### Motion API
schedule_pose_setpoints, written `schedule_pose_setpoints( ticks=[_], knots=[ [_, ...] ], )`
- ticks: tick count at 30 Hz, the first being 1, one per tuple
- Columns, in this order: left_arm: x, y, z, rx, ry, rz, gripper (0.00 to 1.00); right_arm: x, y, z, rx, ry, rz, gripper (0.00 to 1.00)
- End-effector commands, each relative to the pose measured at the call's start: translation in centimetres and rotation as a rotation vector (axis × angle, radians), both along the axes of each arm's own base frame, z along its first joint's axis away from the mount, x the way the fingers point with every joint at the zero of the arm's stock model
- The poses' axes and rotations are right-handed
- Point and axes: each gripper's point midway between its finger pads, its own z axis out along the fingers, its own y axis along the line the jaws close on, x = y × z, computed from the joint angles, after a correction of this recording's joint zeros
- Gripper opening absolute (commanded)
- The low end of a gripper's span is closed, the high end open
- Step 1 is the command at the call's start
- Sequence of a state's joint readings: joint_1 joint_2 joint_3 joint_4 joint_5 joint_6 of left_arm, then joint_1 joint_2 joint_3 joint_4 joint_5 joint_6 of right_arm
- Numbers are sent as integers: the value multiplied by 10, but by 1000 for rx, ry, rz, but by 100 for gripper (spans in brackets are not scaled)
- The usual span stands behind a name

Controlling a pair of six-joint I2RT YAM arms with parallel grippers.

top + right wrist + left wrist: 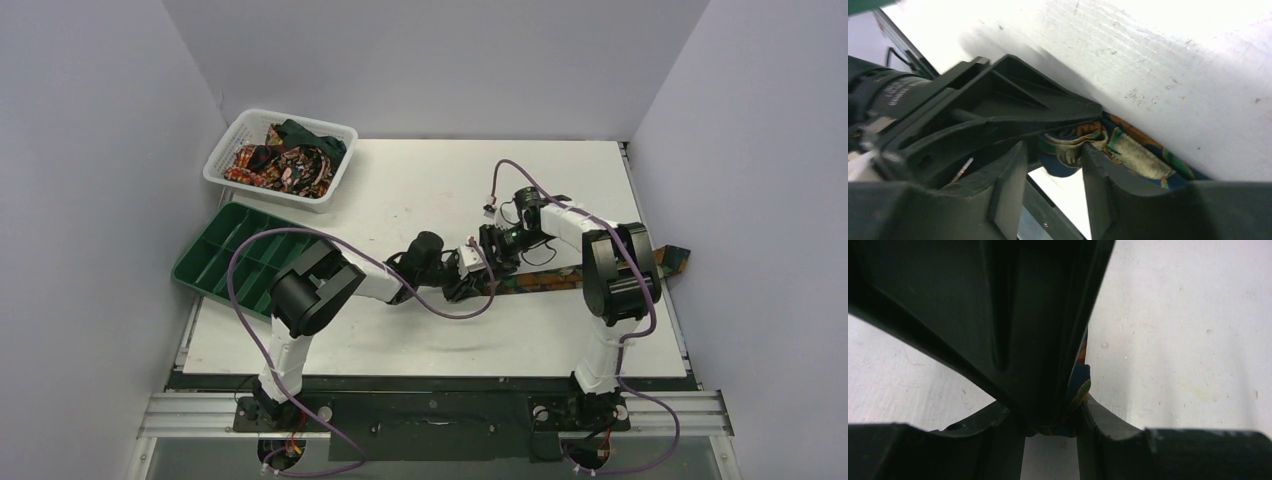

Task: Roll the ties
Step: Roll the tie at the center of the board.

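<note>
One patterned tie (pixel 560 281) lies as a strip across the table's right half, its far end (pixel 677 260) hanging off the right edge. Both grippers meet at its left end. My left gripper (pixel 468 288) is shut on the tie's folded end (pixel 1079 387), with the right gripper's black finger (pixel 1023 315) crossing close in front. My right gripper (pixel 492 260) has the same bunched end (pixel 1068 150) between its fingers; the strip (pixel 1140 159) runs off to the right. The left gripper's finger (pixel 998 107) lies right against it. More ties (pixel 285 160) lie heaped in the basket.
A white mesh basket (pixel 224 172) stands at the back left. A green compartment tray (pixel 212 268) lies tilted over the table's left edge. Purple cables loop from both arms. White walls close in the sides and back.
</note>
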State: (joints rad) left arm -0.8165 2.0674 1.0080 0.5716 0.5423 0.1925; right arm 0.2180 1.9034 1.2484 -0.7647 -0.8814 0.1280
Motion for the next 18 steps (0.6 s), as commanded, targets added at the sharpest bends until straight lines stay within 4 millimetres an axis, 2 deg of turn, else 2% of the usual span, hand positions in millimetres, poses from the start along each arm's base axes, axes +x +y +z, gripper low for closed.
schedule_pose_setpoints(
  ticks=[1,2,3,4,5,7,9,13,16,17,18],
  knots=[
    [-18,32,-51,208,140,45,24,3,-3,-28,-60,1,21,27],
    [-19,31,-50,206,142,43,25,3,-9,-32,-84,-8,35,16],
    [-19,32,-49,206,146,44,26,3,-12,-36,-98,-8,43,2],
    [-19,31,-48,198,151,37,29,3,-20,-41,-122,-18,58,0],
    [-19,32,-47,190,156,36,31,3,-24,-44,-133,-26,71,0],
    [-19,31,-41,146,159,13,48,2,-36,-51,-160,-32,98,0],
    [-21,26,-30,70,144,-28,59,3,-46,-58,-176,-47,122,0],
    [-16,10,-6,-68,90,-66,70,0,-57,-69,-197,-42,148,0],
    [-7,-5,10,-159,66,-59,74,-2,-62,-72,-214,-47,148,0],
    [-6,-10,9,-171,65,-59,75,-1,-63,-73,-220,-55,146,0],
    [-4,-18,19,-210,52,-60,75,-2,-64,-73,-222,-59,146,0]
  ],
)
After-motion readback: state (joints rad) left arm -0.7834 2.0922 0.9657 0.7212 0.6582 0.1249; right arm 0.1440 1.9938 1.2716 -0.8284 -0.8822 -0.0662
